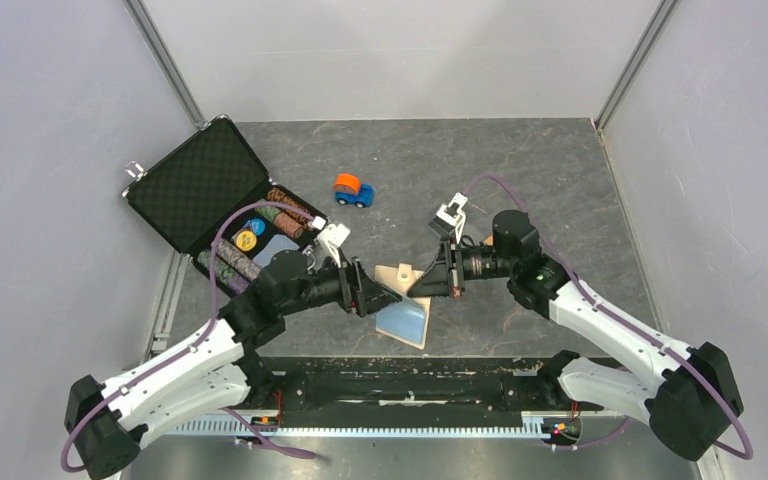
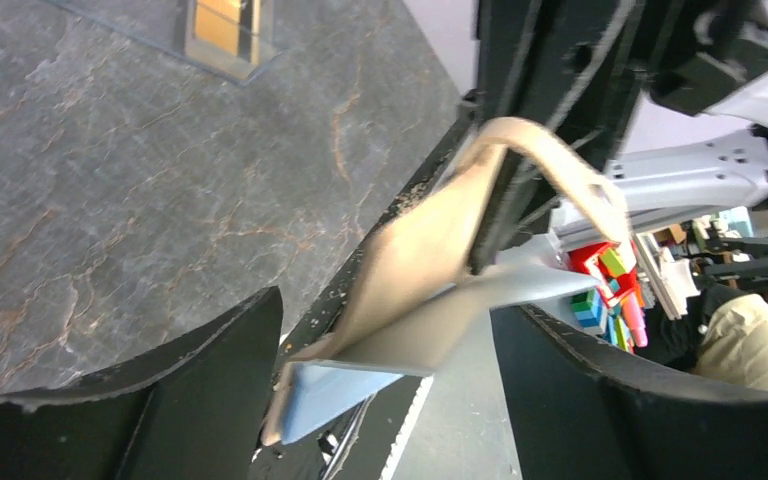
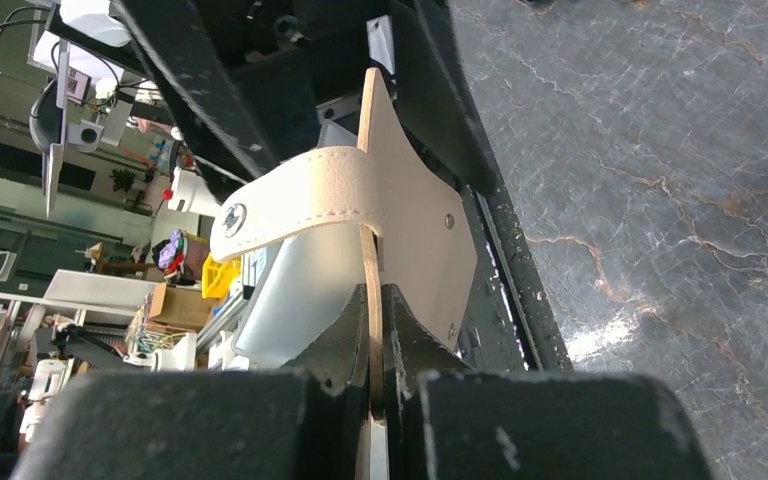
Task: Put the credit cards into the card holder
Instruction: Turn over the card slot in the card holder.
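Left gripper (image 1: 378, 297) has its jaws spread either side of the card holder's light blue pocket, touching neither face; the beige card holder (image 1: 397, 274), no card in it yet, is held aloft over the table's (image 1: 520, 170) near middle. The pocket looks light and slick; the holder seems thin and floppy. The right gripper (image 1: 425, 283) pinches the holder's flap edge, jaws pressed together; the snap button (image 3: 235, 218) bears an emblem too small to read; no other writing is legible.

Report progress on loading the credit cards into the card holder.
Done: no card in yet. In hand: right claw shut on the beige card holder; its light blue pocket is inside the open left claw. Left: seat the cards.
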Tool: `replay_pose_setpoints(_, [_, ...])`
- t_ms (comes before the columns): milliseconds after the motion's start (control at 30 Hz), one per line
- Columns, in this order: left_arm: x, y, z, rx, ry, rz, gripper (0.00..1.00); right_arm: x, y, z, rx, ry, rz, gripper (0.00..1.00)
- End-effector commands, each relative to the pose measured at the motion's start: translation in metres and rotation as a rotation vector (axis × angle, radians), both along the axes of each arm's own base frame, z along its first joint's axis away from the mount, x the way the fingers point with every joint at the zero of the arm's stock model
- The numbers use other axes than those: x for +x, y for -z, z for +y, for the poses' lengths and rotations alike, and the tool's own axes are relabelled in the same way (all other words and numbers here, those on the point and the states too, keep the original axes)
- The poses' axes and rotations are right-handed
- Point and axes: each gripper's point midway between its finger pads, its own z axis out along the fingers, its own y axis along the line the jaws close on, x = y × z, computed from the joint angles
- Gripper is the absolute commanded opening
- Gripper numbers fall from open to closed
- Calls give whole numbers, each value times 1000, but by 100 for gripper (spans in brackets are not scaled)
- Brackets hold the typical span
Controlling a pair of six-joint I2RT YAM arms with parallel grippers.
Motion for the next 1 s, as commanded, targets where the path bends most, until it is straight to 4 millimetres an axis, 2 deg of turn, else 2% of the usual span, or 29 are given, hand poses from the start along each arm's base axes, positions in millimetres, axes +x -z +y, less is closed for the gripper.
replay_pose_setpoints(0, [-12, -32, 1, -110, 54, -60, 81, 3, -18, 5, 46, -32, -38, 0])
replay_pose_setpoints(200, [-27, -39, -1, -173, 124, -54, 70, 9, -21, 10, 60, -35, -27, 0])
replay_pose_setpoints(433, [-19, -28, -5, -135, 111, -28, 63, 7, -25, 12, 92, -45, -6, 3])
replay_pose_setpoints(533, [-12, -26, -5, -120, 73, -27, 51, 7, -20, 11, 84, -38, 5, 8])
replay_pose_setpoints(633, [-3, -26, -1, -104, 13, -30, 32, 6, -13, 9, 74, -20, 17, 27])
replay_pose_setpoints(833, [5, -22, 8, -61, -57, -13, 4, 18, 2, 5, 13, 67, 5, 61])
replay_pose_setpoints(967, [2, -12, 14, -2, -69, 35, 2, 30, 9, 0, -76, 128, -55, 84])
